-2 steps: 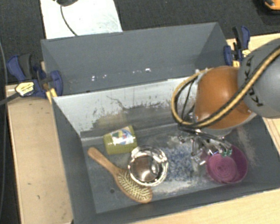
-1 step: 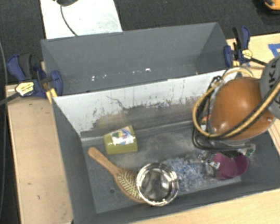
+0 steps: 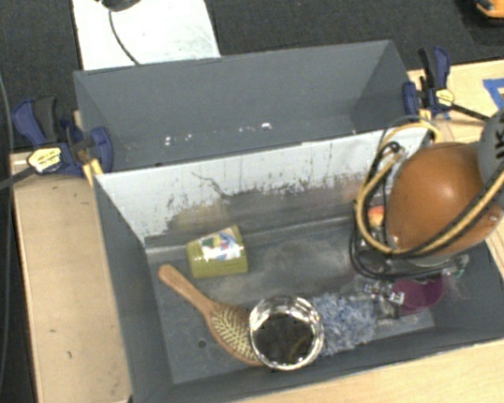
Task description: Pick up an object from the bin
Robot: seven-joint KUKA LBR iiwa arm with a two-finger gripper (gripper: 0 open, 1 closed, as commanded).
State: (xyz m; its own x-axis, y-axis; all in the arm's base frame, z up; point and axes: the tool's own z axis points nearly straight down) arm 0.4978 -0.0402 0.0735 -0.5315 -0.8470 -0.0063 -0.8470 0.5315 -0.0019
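My gripper (image 3: 386,296) is low in the bin's front right part, mostly covered by the arm's wrist. It hangs over a magenta object (image 3: 421,293) that lies on the floor by the right wall, partly hidden beneath it. Just left of the gripper lies a crumpled blue-and-white speckled piece (image 3: 346,318). Whether the gripper touches either one cannot be made out.
A round shiny jar with dark contents (image 3: 285,334) stands at the front middle, resting against a wooden hairbrush (image 3: 205,313) whose handle points to the back left. A small yellow-green box (image 3: 216,254) sits toward the back left.
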